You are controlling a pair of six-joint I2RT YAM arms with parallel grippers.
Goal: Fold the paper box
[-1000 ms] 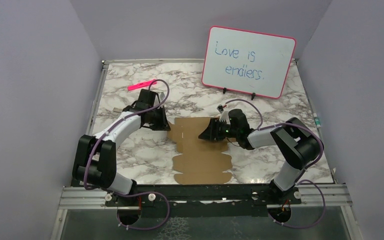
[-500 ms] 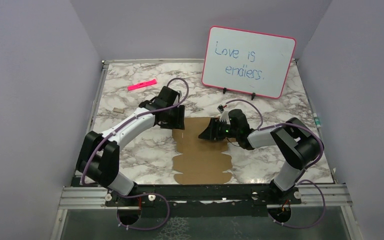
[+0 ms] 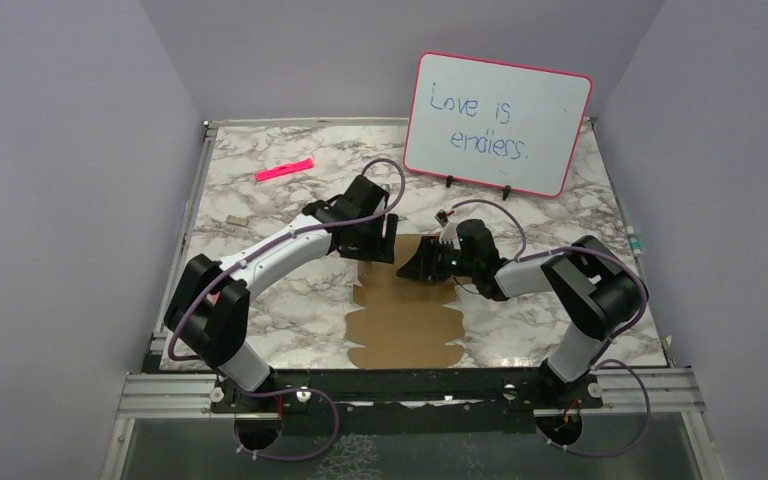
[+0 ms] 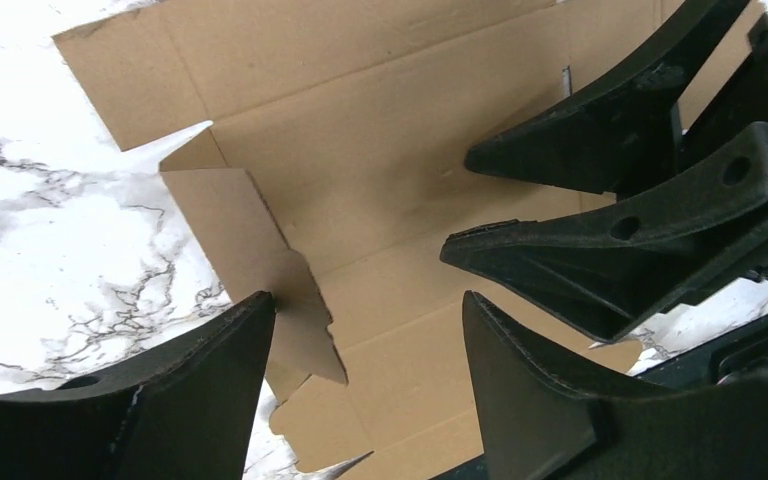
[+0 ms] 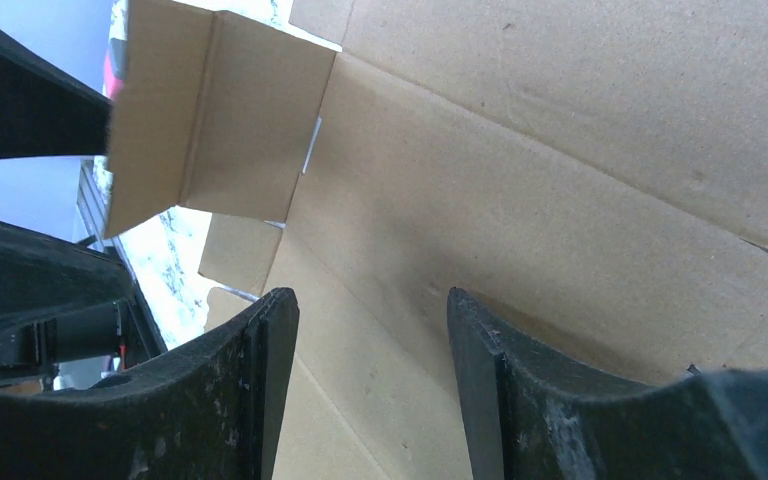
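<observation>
paper box is a flat brown notched sheet on the marble table, about centre, near end toward the arm bases, far end under both arms. not a carton yet, most panels lie flat, so folding looks barely begun. left fingers stand wide apart with nothing clamped. they hover over the far left corner of the sheet, where one side flap is tipped up off the table, its edge just beside one finger. right fingers are also apart, low over the main panel, gripping nothing. can't tell if their tips actually press the cardboard. the two sets of fingers sit very near each other over that far end. whiteboard and pink marker are well apart from the work

risks: nothing holds the flap, so it will likely spring back flat and lose the crease. if the left fingers push the flap while the sheet isn't pinned, the whole sheet may slide on the smooth table. a finger catching the flap's edge could crumple it off the crease line. both sets of fingers crowd one spot, so a small move could knock them together
</observation>
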